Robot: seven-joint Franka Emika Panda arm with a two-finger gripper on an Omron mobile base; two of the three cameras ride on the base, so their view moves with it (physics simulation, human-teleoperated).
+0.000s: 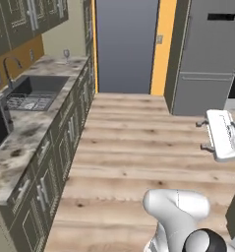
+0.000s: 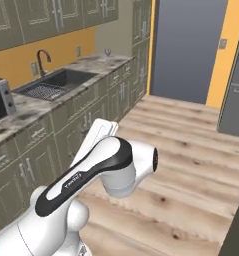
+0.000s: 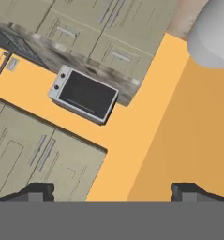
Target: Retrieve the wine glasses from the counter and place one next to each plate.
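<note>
Speckled grey-brown stone counter (image 1: 25, 128) is running along my left wall.
Its far end is carrying a small pale stemmed wine glass (image 1: 66, 53), upright, well apart from my gripper (image 3: 112, 190), whose fingers are standing spread, holding nothing and facing away.

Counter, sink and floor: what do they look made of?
Counter: looks like polished stone, mottled grey, beige and brown speckle. Sink: probably dark metal or composite, matte, with a curved metal-looking tap. Floor: wood-look planks, pale with visible grain and knots; real wood or laminate can't be told.
</note>
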